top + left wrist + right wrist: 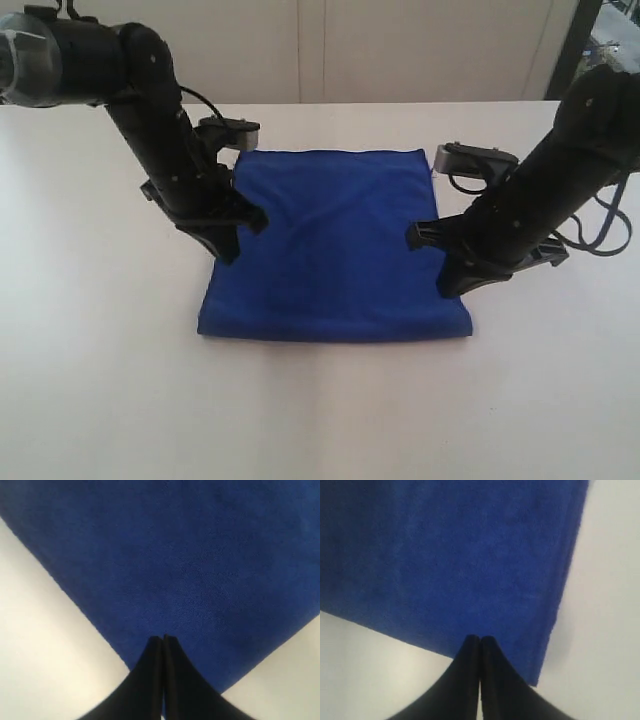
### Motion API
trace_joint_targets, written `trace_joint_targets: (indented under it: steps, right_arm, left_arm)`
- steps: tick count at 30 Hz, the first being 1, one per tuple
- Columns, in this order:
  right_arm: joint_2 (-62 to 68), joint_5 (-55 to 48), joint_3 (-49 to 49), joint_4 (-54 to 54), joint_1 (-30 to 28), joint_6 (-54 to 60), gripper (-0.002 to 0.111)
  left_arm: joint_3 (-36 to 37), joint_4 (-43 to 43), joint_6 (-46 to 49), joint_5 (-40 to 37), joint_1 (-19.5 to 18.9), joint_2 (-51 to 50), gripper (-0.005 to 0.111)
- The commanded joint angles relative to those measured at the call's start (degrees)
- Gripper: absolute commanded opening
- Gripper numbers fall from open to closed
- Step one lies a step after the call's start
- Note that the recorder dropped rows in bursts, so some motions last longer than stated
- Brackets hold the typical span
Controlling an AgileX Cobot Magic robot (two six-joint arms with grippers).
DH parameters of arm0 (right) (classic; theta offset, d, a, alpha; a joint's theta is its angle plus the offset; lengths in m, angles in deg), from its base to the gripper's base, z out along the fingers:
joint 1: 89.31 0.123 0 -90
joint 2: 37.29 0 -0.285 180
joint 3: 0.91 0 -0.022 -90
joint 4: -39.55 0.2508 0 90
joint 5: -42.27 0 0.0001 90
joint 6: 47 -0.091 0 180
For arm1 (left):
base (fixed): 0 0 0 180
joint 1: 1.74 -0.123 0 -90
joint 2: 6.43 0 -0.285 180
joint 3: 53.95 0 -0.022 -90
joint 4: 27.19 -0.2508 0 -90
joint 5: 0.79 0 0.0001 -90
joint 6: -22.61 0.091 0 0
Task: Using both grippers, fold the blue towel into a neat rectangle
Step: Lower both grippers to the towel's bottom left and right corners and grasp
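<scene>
The blue towel (340, 240) lies flat on the white table (100, 350) as a folded, roughly square pad with faint creases. My left gripper (228, 252) points down at the towel's left edge, shut, with no cloth visible between its fingers. In the left wrist view the closed tips of the left gripper (163, 638) hang over the blue towel (200, 565) near a corner. My right gripper (450, 288) is at the towel's right edge, also shut with nothing seen in it. The right wrist view has the right gripper (480, 638) over the blue towel (450, 555), close to a corner.
The table runs back to pale wall panels (420, 50). Black cables (605, 225) loop beside the right arm. A dark frame (580, 40) stands at the back right. Bare table surface surrounds the towel on all sides.
</scene>
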Motion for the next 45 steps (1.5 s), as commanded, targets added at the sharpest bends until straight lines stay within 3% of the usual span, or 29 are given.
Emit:
trace_joint_targets:
  steps: [1,9,17,23,38,45]
  right_arm:
    - [-0.1,4.9,-0.4,0.9,2.0,0.7,0.000]
    - [4.4,8.1,-0.4,0.3,2.0,0.7,0.000]
    - [5.8,4.0,-0.4,-8.9,2.0,-7.4,0.000]
    - [8.3,2.0,-0.4,-9.1,2.0,-7.4,0.000]
    - [6.5,-0.4,-5.2,-9.4,2.0,-8.4,0.000]
    - [5.2,2.5,-9.1,-9.4,2.0,-8.4,0.000]
  left_arm:
    - [6.1,1.4,0.7,5.1,0.6,0.6,0.000]
    - [13.8,1.0,0.7,10.7,0.6,0.3,0.000]
    - [19.1,1.2,0.7,14.7,0.6,0.3,0.000]
    - [21.3,1.6,0.7,15.7,0.6,0.3,0.000]
    - [21.9,3.3,-1.5,6.6,0.8,1.1,0.000]
    - [21.9,3.3,-3.2,3.9,2.8,2.0,0.000]
